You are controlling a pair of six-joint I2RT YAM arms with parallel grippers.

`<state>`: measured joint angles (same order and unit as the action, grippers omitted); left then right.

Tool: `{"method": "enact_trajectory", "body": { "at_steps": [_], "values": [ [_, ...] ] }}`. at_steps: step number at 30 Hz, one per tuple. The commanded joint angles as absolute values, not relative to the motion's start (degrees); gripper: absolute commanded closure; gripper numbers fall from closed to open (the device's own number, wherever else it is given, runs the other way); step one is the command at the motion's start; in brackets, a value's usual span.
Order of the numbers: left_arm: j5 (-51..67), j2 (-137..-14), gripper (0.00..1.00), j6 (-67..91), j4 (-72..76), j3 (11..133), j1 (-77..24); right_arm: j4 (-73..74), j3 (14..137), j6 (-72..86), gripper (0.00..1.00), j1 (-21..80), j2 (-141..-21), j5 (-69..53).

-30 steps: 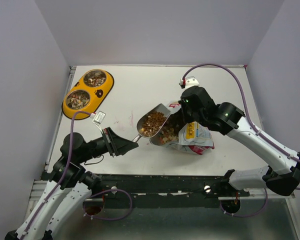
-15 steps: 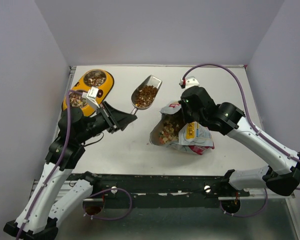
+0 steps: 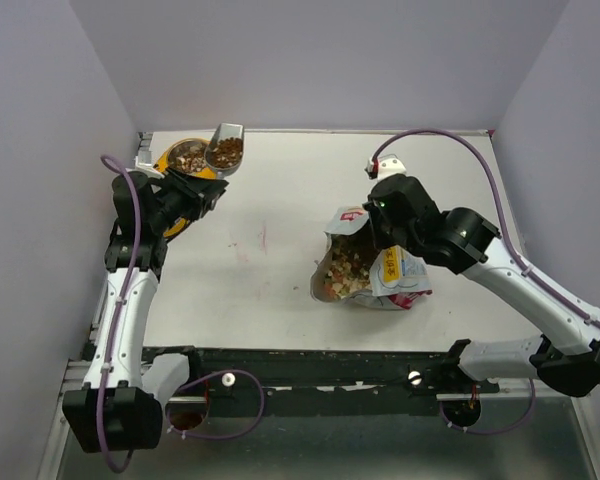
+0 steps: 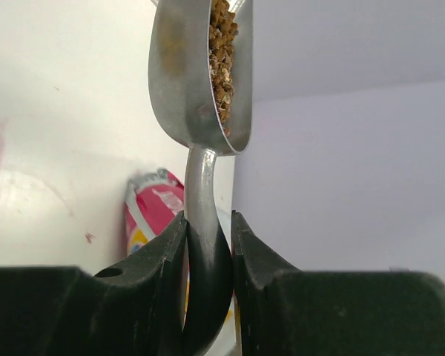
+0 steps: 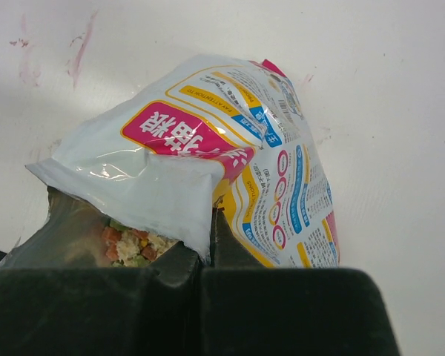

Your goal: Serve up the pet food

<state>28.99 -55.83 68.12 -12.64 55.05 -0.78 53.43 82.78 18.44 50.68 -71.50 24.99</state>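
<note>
My left gripper is shut on the handle of the silver scoop, which is full of brown kibble and hangs just right of the far cup of the yellow double bowl. In the left wrist view my gripper clamps the scoop with kibble in it. My right gripper is shut on the rim of the open pet food pouch, holding its mouth up. In the right wrist view my gripper pinches the pouch; mixed kibble shows inside.
The double bowl stands at the far left corner, against the left wall; my left arm covers its near cup. Faint pink marks stain the white table between bowl and pouch. The table's far edge meets the back wall.
My left arm has swung the loaded scoop from beside the pouch to the far left, now just right of the bowl's far cup. The right gripper and pouch have barely shifted.
</note>
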Motion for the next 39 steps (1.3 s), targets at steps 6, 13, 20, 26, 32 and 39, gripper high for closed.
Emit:
{"method": "enact_trajectory", "body": {
  "at_steps": [6,13,20,26,32,39],
  "values": [
    [37.26,-57.92,1.0,59.6,-4.82,49.31,19.23,48.87,82.62,19.95,0.99,51.15,-66.18,27.16],
    [42.36,-61.17,1.0,49.85,-14.3,49.12,31.28,47.46,80.25,20.48,0.99,51.24,-64.86,25.14],
    [43.33,-64.16,1.0,44.21,-19.42,49.57,37.08,44.92,77.96,19.6,0.99,51.15,-63.72,23.21],
    [41.49,-67.67,1.0,39.65,-25.47,52.64,39.2,42.98,75.94,18.46,0.99,51.15,-62.76,21.53],
    [38.24,-72.5,1.0,34.81,-33.21,59.41,39.29,42.54,74.18,16.96,0.99,51.24,-61.44,22.23],
    [36.65,-78.13,1.0,31.47,-39.11,64.33,39.29,41.4,74.0,15.65,0.99,51.24,-61.79,23.64]
  ]
}}
